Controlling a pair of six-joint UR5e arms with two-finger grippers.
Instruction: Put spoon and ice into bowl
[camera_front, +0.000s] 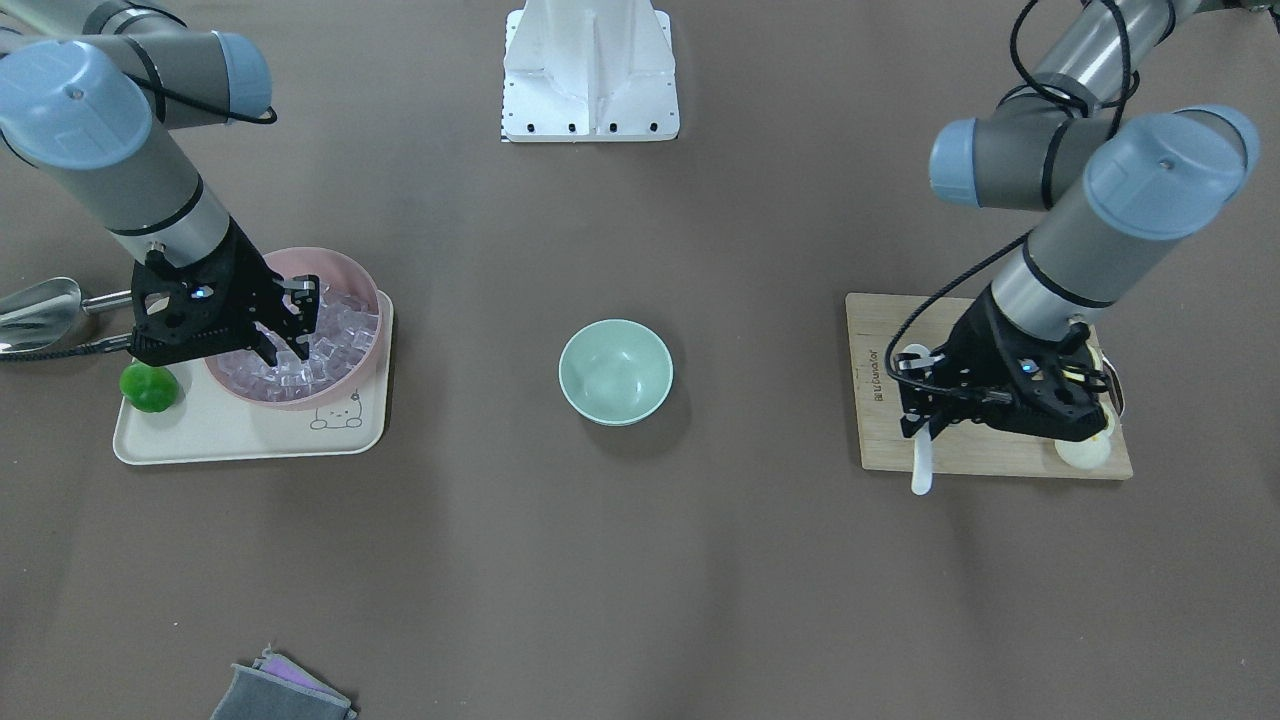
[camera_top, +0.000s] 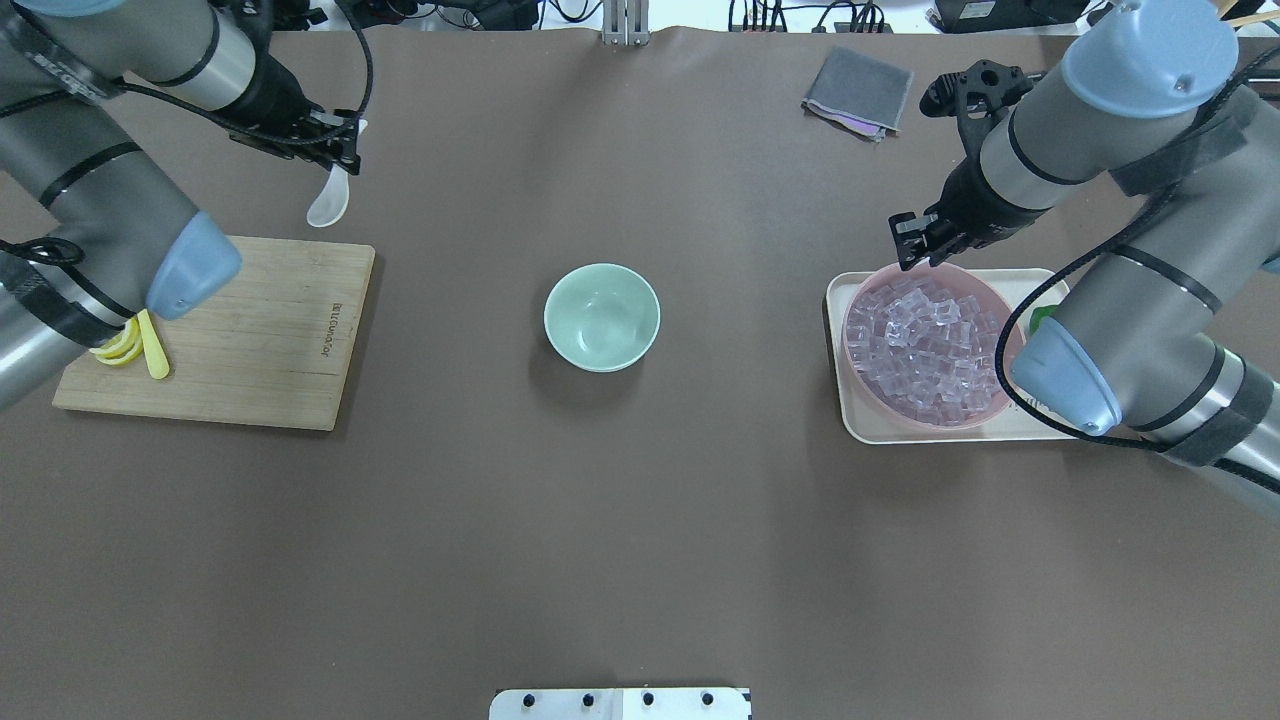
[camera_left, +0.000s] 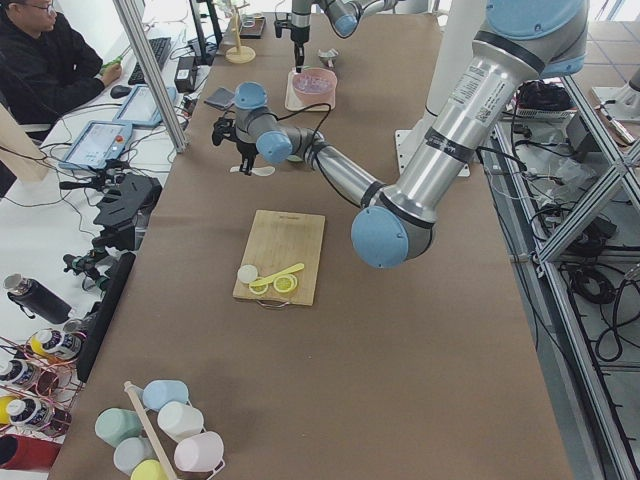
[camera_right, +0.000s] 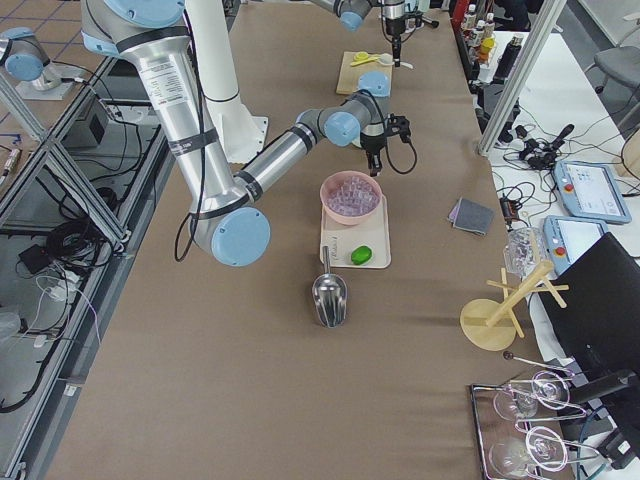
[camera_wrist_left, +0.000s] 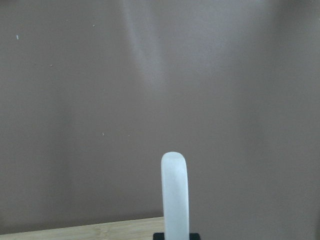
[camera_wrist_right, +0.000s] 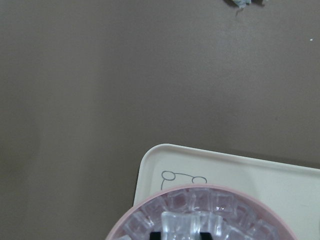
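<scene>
The mint-green bowl (camera_front: 615, 370) stands empty at the table's middle, also in the overhead view (camera_top: 601, 317). My left gripper (camera_top: 343, 150) is shut on the white spoon (camera_top: 328, 200) and holds it in the air past the far edge of the wooden board (camera_top: 250, 340). The spoon also shows in the front view (camera_front: 921, 462) and the left wrist view (camera_wrist_left: 175, 195). My right gripper (camera_front: 285, 350) is low over the pink bowl (camera_front: 345, 268) of ice (camera_top: 930, 345), shut on one ice cube (camera_wrist_right: 180, 224).
The pink bowl sits on a cream tray (camera_front: 250, 435) with a green fruit (camera_front: 150, 387). A steel scoop (camera_front: 40, 310) lies beside the tray. Lemon slices (camera_top: 118, 347) and a yellow utensil (camera_top: 153, 350) lie on the board. A grey cloth (camera_top: 858, 92) lies at the far side.
</scene>
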